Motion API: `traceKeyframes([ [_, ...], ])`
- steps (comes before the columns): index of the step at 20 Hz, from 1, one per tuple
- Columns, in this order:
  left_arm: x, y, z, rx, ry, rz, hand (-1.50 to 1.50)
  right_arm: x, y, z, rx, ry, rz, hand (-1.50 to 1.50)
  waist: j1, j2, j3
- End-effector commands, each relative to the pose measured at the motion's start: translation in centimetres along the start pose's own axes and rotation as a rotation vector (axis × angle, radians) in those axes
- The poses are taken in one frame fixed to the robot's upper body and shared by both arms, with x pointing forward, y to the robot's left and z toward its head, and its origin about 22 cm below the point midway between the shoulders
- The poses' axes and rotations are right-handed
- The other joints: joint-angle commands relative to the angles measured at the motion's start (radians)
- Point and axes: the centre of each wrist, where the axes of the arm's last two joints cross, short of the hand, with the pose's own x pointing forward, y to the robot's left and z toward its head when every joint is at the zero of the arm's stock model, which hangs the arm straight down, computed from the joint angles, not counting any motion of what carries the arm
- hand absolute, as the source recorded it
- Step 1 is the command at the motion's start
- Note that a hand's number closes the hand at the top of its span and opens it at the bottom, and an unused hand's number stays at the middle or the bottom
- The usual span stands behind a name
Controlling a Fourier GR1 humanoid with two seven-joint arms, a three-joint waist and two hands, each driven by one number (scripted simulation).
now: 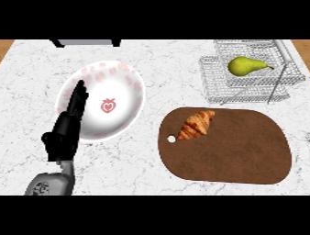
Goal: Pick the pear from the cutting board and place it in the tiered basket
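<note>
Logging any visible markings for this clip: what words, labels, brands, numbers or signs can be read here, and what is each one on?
No readable text, numbers or brand marks anywhere in the head view.
Only sign: a small red strawberry emblem at the centre of the plate, ringed by faint pink marks; no lettering.
The cutting board, croissant, pear, tiered basket and left hand carry no markings.

A croissant (196,124) lies right of a strawberry-printed white plate (120,98).
</note>
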Motion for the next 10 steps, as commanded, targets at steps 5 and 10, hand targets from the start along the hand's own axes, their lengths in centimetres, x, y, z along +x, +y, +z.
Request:
traceKeyframes([
  [5, -0.5, 0.4, 0.1, 0.023, 0.014, -0.008, 0.0, -10.0, -11.1, 1.4, -0.055, 0.032, -0.159, -1.5, -0.033, -0.006, 0.001],
  [10, 0.8, 0.2, 0.4, 0.021, 0.005, 0.004, 0.0, -18.2, -16.4, 3.1, -0.038, 0.055, -0.203, -1.5, -0.019, -0.001, 0.002],
])
